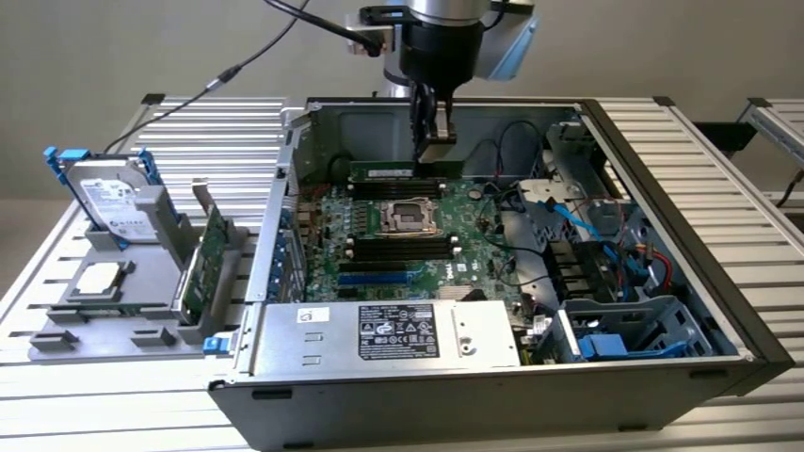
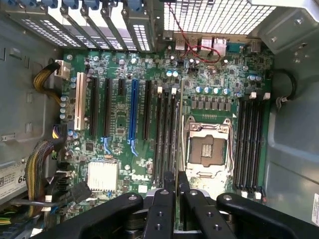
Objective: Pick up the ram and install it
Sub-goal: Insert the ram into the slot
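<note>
Where pincer (image 1: 435,141) clamps ram (image 1: 380,171), wrist view: edge-on.

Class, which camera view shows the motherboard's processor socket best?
The wrist view: the processor socket faces the camera squarely, its open centre plain. The exterior view shows the socket slanted, between memory slots.

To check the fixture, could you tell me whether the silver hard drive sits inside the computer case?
No, the hard drive stands in the gray holder outside the case, on the exterior view's left.
</note>
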Motion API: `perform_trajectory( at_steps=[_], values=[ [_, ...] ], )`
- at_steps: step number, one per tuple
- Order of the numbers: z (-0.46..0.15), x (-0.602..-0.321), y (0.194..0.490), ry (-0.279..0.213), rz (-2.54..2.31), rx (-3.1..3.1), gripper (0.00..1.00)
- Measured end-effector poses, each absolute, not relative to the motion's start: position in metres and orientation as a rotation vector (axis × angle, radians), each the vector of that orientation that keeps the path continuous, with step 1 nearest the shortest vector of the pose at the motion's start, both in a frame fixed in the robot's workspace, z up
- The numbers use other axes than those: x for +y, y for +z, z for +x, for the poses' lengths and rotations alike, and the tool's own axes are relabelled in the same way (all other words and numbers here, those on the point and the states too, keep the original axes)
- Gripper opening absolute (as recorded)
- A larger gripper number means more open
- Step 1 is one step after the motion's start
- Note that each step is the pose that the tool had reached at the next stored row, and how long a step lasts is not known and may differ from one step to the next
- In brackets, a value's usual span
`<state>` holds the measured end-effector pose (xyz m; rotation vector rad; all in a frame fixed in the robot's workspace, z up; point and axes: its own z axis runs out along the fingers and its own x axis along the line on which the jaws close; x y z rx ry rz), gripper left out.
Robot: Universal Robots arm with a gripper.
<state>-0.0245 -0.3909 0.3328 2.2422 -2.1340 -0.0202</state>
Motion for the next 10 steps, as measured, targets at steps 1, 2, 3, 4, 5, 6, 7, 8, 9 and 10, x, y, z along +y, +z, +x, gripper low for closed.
perform_trajectory(
  at_steps=[1,2,3,4,5,6,7,8,9,10],
  values=[
    [-0.024,-0.393,0.331,-0.019,2.24,-2.137,0.14],
    [-0.024,-0.394,0.329,-0.018,2.238,-2.14,0.14],
    [-0.024,-0.396,0.327,-0.017,2.236,-2.143,0.14],
    [-0.025,-0.397,0.326,-0.016,2.235,-2.146,0.14],
    [-0.024,-0.399,0.324,-0.015,2.233,-2.149,0.14],
    [-0.025,-0.4,0.322,-0.014,2.231,-2.151,0.14],
    [-0.025,-0.401,0.32,-0.014,2.229,-2.153,0.14],
    [-0.025,-0.402,0.318,-0.014,2.228,-2.154,0.14],
    [-0.025,-0.403,0.316,-0.014,2.228,-2.154,0.14],
    [-0.025,-0.403,0.315,-0.014,2.228,-2.155,0.14]
  ],
)
